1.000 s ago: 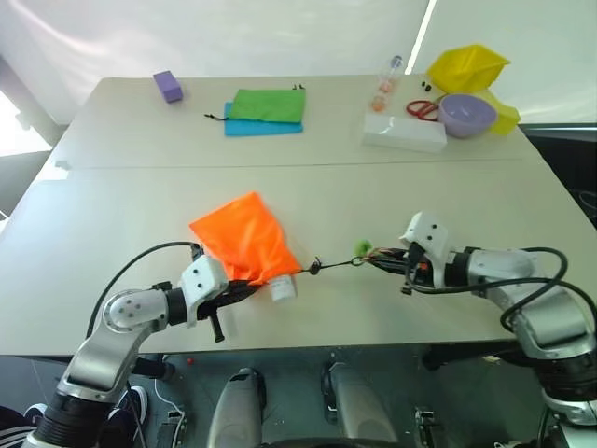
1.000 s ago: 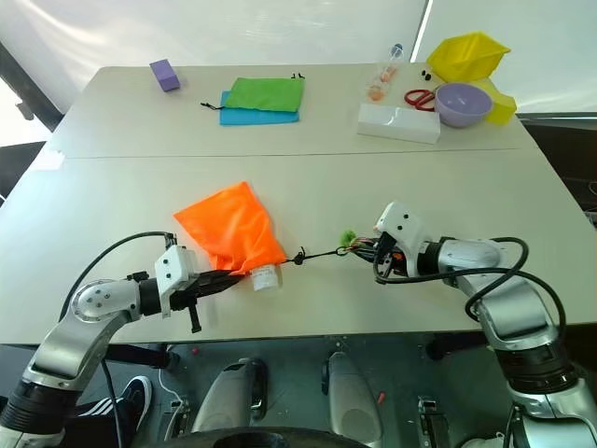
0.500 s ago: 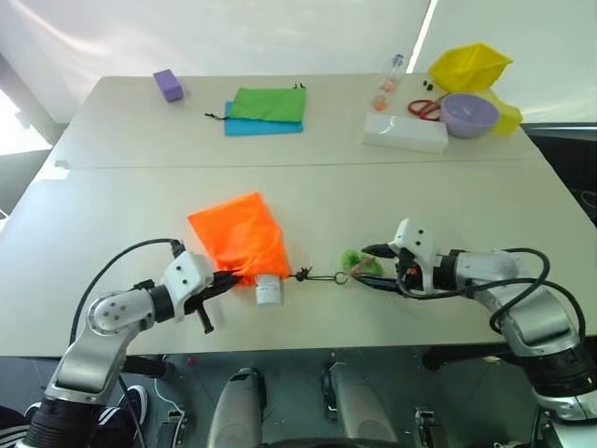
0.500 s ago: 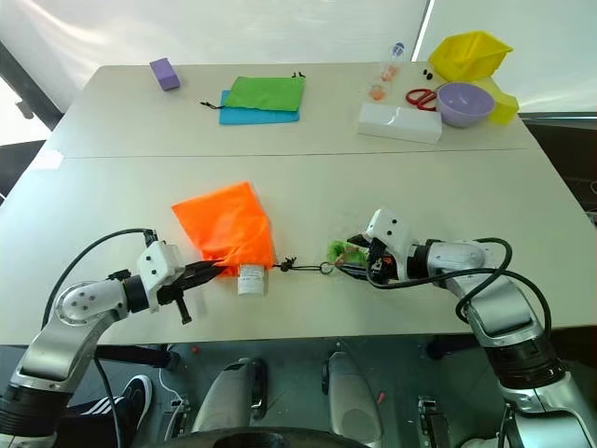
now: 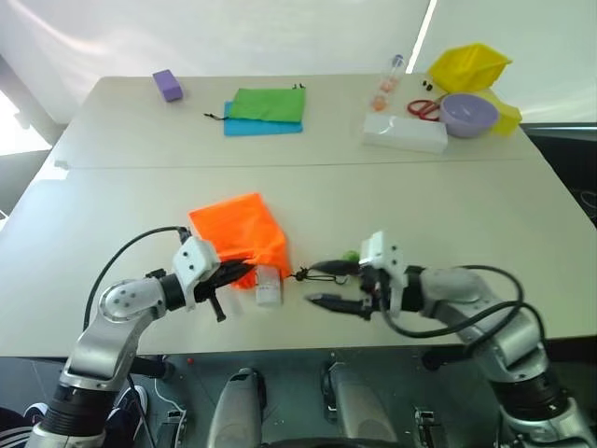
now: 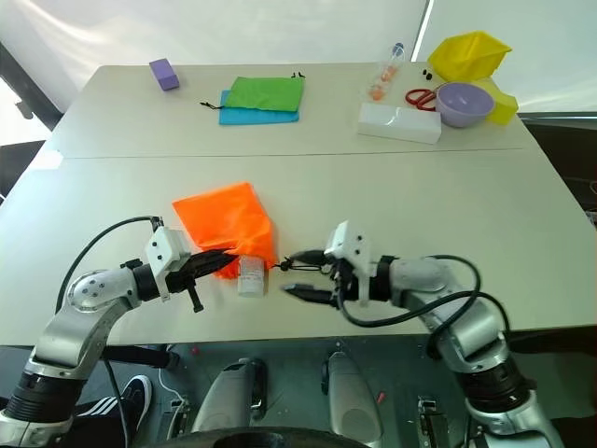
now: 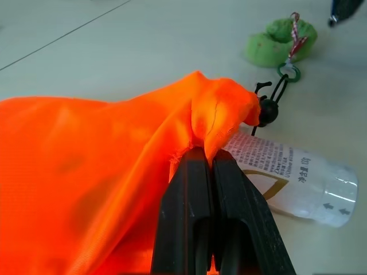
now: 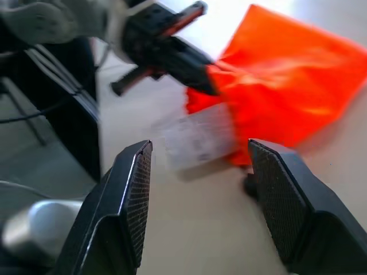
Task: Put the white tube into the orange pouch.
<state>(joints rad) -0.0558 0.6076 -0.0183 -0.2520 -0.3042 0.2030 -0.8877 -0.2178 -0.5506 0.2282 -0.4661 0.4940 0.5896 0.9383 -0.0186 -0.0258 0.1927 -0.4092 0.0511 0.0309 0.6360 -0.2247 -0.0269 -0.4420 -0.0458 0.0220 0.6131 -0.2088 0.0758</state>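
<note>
My left gripper (image 7: 213, 172) has its fingers pressed together on a fold of the orange pouch (image 5: 238, 235) at its gathered mouth, with fabric bunched over the fingertips. The white tube (image 7: 292, 179) lies on the table (image 5: 448, 205) just beside that mouth, one end tucked under the cloth and the rest sticking out. My right gripper (image 5: 328, 284) hangs near it with fingers spread and nothing between them, pointing toward the tube. The black cord (image 7: 280, 91) runs from the pouch mouth to a small green ring (image 7: 279, 40). Well apart at the far edge sit a green pouch (image 5: 269, 104) over a blue pouch (image 5: 259, 127), a purple block (image 5: 168, 86), a white box (image 5: 405, 133), red scissors (image 5: 424, 108), a purple bowl (image 5: 466, 114) and a yellow bin (image 5: 467, 65).
</note>
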